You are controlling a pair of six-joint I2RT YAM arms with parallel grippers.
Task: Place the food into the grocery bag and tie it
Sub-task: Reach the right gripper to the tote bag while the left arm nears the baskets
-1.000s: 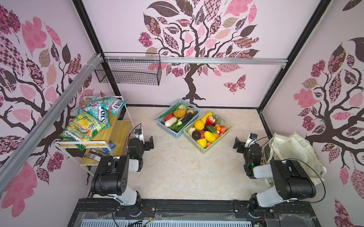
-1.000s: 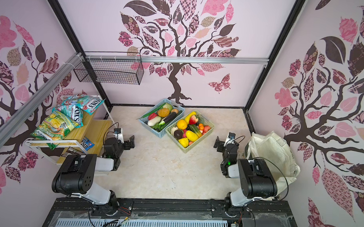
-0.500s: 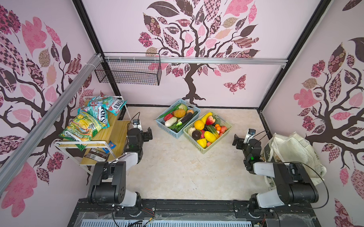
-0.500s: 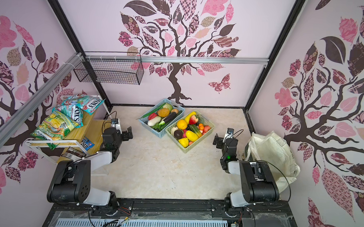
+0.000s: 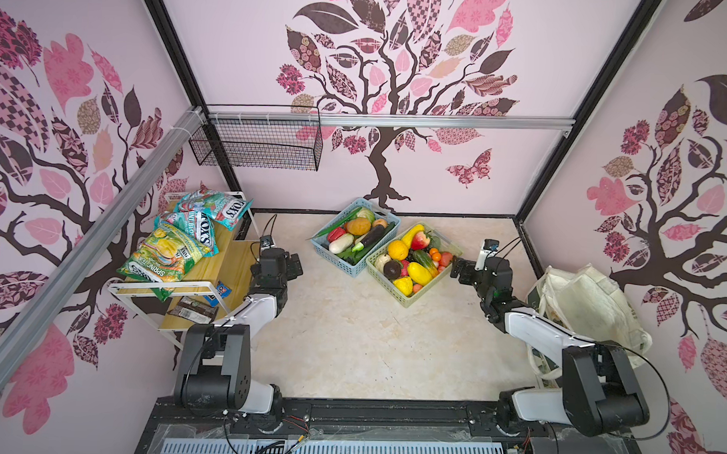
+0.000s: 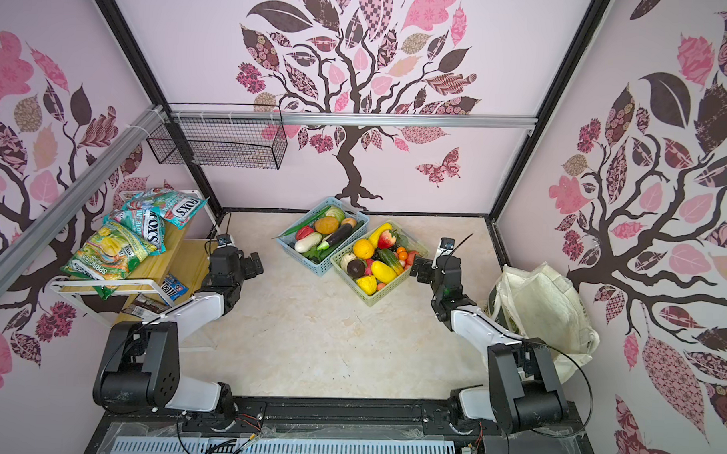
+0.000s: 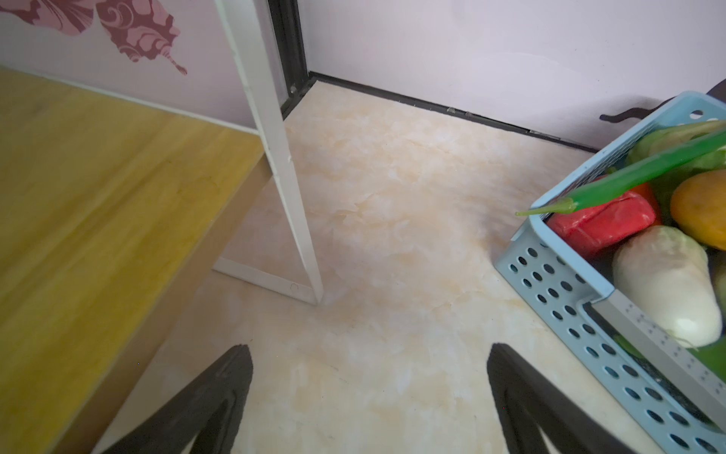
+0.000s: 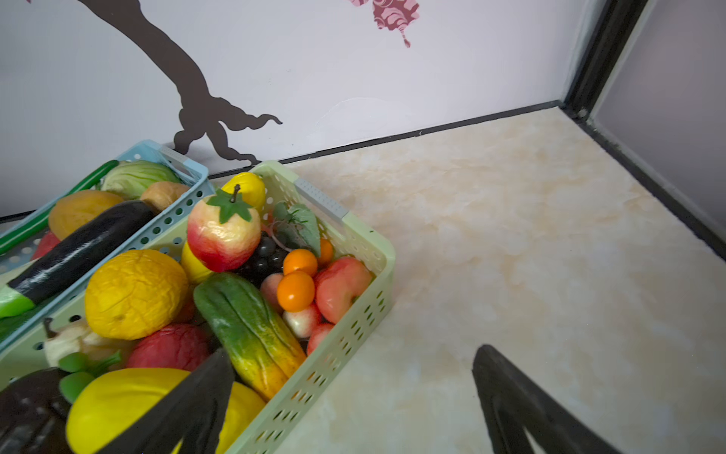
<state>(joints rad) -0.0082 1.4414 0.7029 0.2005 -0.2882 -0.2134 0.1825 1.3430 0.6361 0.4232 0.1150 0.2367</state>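
In both top views the two arms have swung forward out of their folded rest over the past second. The left gripper now hangs over bare bench between the snack shelf and the blue basket. The right gripper has come up just beside the green basket. The food sits heaped in those two baskets. The grocery bag lies slumped against the right wall behind the right arm, well apart from the baskets. From the left wrist, the left gripper is spread wide and empty above the bench, with the blue basket off to one side. From the right wrist, the right gripper also stands wide with nothing in it, one finger crossing in front of a yellow fruit at the edge of the green basket. To my eye this is the opening reach: the right arm looks set for a first pick, and all the bagging and the tying lie ahead.
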